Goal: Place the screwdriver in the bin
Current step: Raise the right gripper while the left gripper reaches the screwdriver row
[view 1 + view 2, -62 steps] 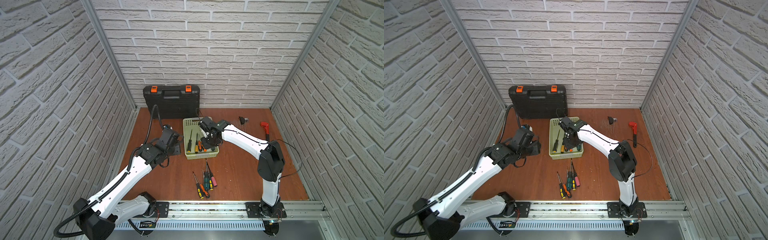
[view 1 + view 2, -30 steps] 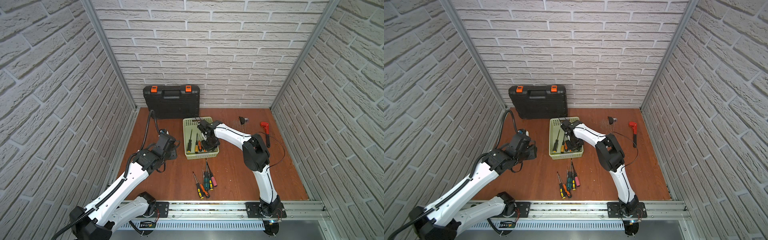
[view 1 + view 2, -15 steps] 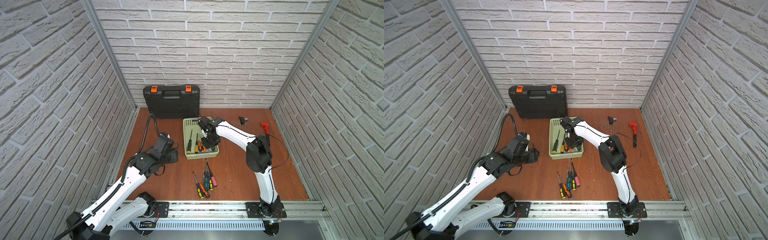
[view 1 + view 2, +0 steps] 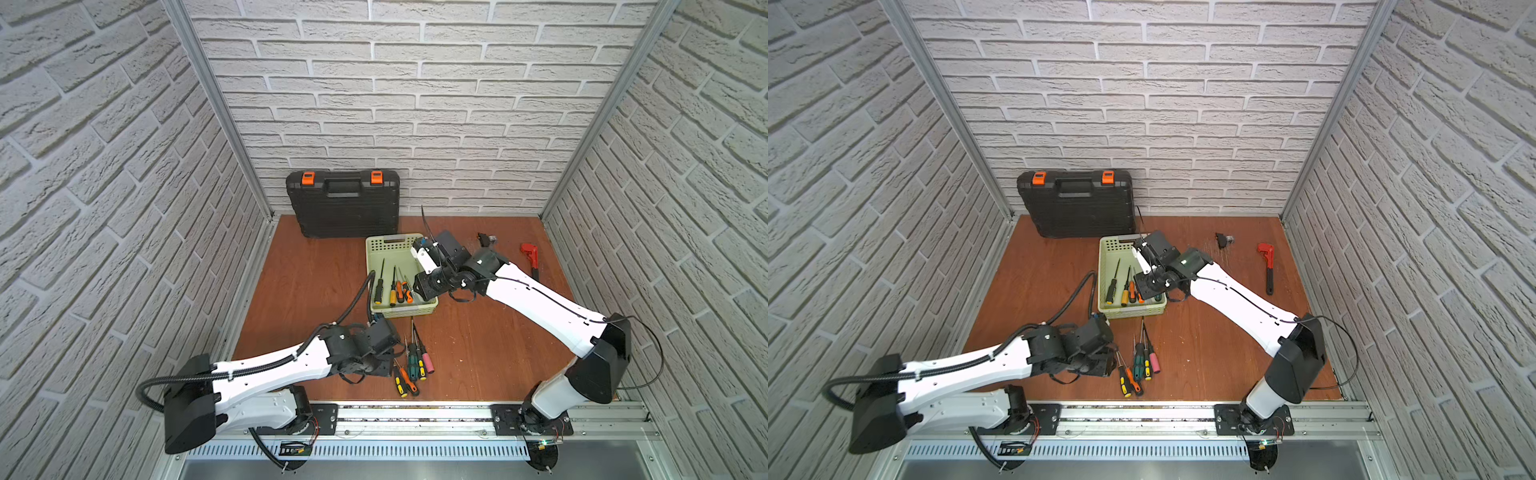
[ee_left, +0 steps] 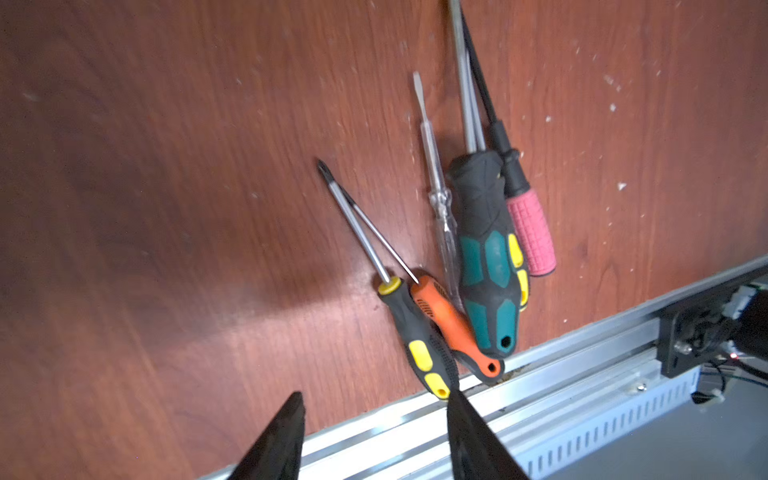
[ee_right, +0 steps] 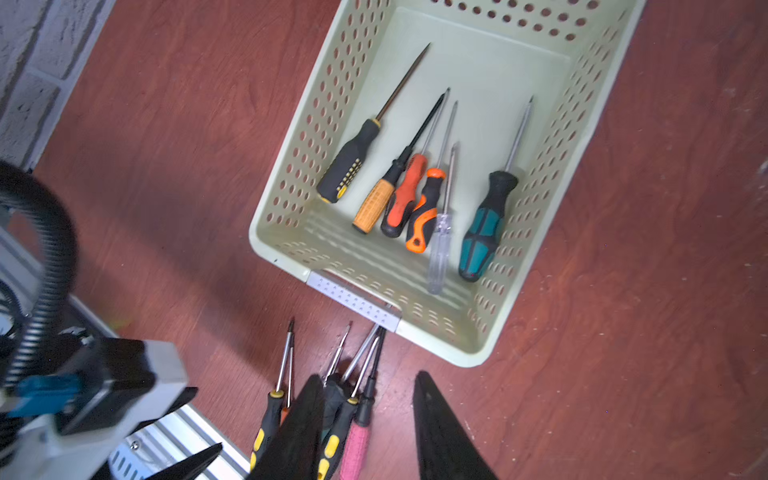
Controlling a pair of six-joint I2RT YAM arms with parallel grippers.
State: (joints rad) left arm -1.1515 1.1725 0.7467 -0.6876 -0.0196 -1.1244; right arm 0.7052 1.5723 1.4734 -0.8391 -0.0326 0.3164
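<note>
As the right jaws lift off open and empty, a teal screwdriver [image 6: 484, 232] lies in the bin [image 6: 440, 332] below them; the left jaws, also open, have reached the loose pile [image 5: 486, 257] just ahead.

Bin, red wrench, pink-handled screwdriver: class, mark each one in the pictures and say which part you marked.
bin [image 4: 404, 311]: a top view, on its near wall.
red wrench [image 4: 528, 251]: a top view, on its red head.
pink-handled screwdriver [image 5: 532, 232]: left wrist view, on its ribbed grip.

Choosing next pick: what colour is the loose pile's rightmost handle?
Pink: the handle shows best in left wrist view.
</note>
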